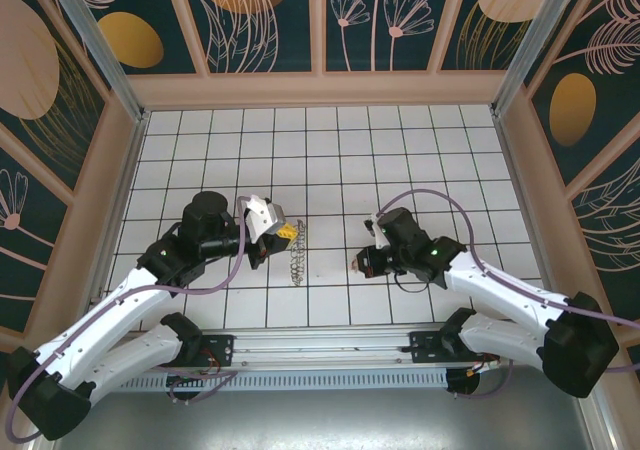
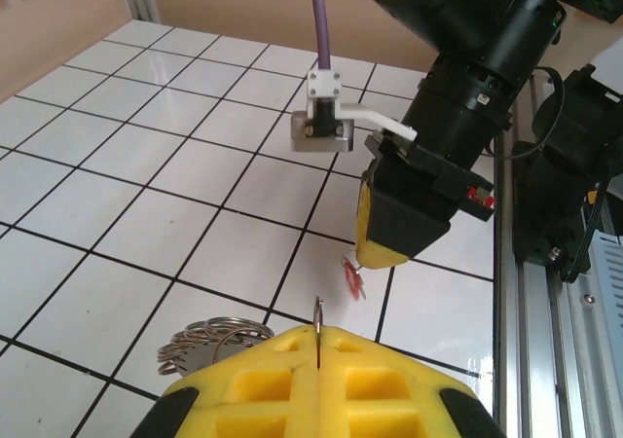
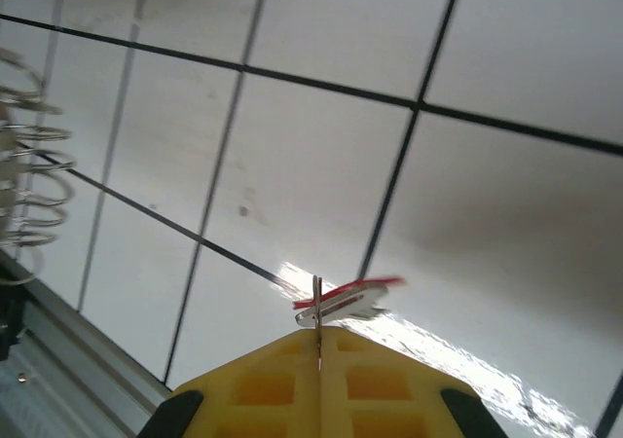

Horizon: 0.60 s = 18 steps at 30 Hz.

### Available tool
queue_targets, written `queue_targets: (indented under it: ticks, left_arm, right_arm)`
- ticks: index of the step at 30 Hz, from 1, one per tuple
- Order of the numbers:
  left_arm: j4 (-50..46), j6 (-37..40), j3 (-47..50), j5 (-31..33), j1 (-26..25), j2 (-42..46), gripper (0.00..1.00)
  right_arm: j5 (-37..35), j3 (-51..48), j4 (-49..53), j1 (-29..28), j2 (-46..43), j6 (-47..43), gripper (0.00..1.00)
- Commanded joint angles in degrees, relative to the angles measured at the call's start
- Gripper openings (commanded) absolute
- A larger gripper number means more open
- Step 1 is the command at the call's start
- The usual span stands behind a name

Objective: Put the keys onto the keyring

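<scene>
Keys (image 3: 348, 300) are sitting clamped in our right pincer (image 3: 318, 333); the keyring (image 1: 295, 251) is hanging above the table (image 1: 400, 150) at its nine o'clock, held in our left pincer (image 1: 285, 233), fingers pressing together.

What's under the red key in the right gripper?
Bare white tile and a dark grout line; the keyring sits off to the side, not beneath. The key is pinched in the shut right gripper, whose fingers cover its gripped end.
</scene>
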<state>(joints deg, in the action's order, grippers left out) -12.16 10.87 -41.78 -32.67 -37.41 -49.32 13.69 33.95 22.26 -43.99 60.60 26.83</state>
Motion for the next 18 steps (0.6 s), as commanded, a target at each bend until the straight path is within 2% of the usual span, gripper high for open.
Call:
queue_targets:
  ticks: [1, 10, 18]
  left_arm:
    - [3.55, -0.92, 0.16, -0.25, 0.05, 0.0, 0.0]
    - [4.03, -1.38, 0.73, -0.22, 0.05, -0.5, 0.0]
    - [4.25, -1.34, 0.73, -0.2, 0.0, -1.03, 0.0]
  right_arm:
    - [-2.69, 0.04, -0.22, -0.49, 3.73, 1.3, 0.0]
    - [-4.62, 3.89, -3.79, -1.63, 17.77, -0.98, 0.0]
    - [-5.29, 4.65, -5.21, -1.55, 19.91, -1.51, 0.0]
